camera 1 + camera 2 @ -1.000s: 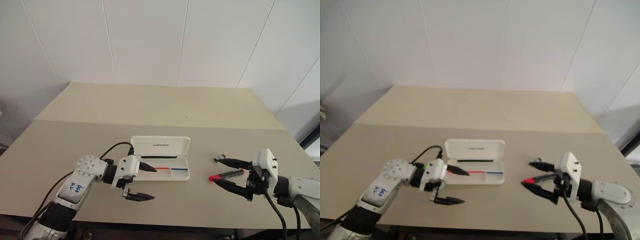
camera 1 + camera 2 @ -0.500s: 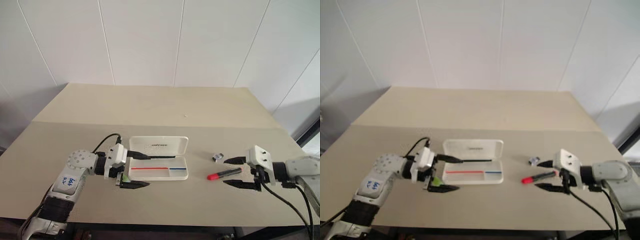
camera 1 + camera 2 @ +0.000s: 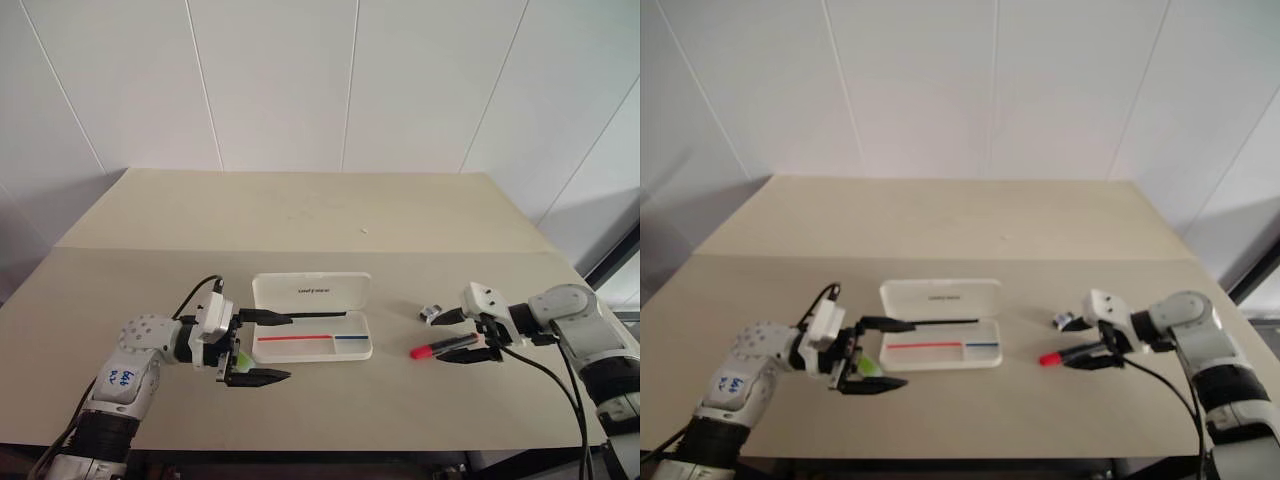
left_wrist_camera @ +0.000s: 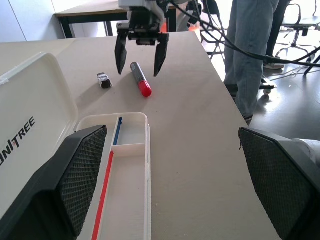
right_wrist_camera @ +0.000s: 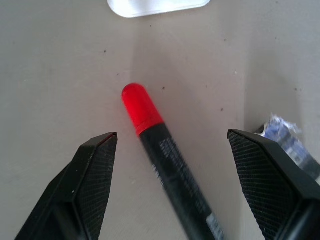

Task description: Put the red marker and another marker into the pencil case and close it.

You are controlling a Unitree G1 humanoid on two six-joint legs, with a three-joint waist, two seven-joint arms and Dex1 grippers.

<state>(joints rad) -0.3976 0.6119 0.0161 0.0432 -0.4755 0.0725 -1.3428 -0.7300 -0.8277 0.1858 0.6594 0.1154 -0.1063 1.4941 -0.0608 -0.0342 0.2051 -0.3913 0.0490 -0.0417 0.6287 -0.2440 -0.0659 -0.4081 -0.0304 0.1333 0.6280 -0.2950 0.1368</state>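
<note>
Right claw (image 3: 468, 335), jaws spread wide, nothing held, poised low over the bench (image 3: 400, 240) with one finger on either side of the red marker (image 3: 445, 348). Marker barrel running lengthwise between the two fingers, along the claw's own pointing line and not across it; red cap at the far end, beyond the fingertips, aimed toward the pencil case (image 3: 312, 317). Dark barrel between the pads, apart from both in the right wrist view. Whether fingertips touch the bench: cannot tell. Small dark clip-like object (image 3: 432, 313) just beside the far finger, outside the jaw gap.

Left claw (image 3: 258, 347), jaws likewise wide, empty, at the left end of the open case, upper finger level with the hinge line, lower finger in front of the tray. Green highlighter (image 3: 237, 362) lying on the bench just inside the lower finger, close to the claw's base, partly hidden; long axis not readable.

Case open, lid tilted up and leaning back, tray with red and blue stripe empty of markers.

Judgement: right arm plainly nearer the red marker; squeeze across the barrel's width suited to this alignment, carry leftward to the tray then required. Left arm nearer the highlighter.
</note>
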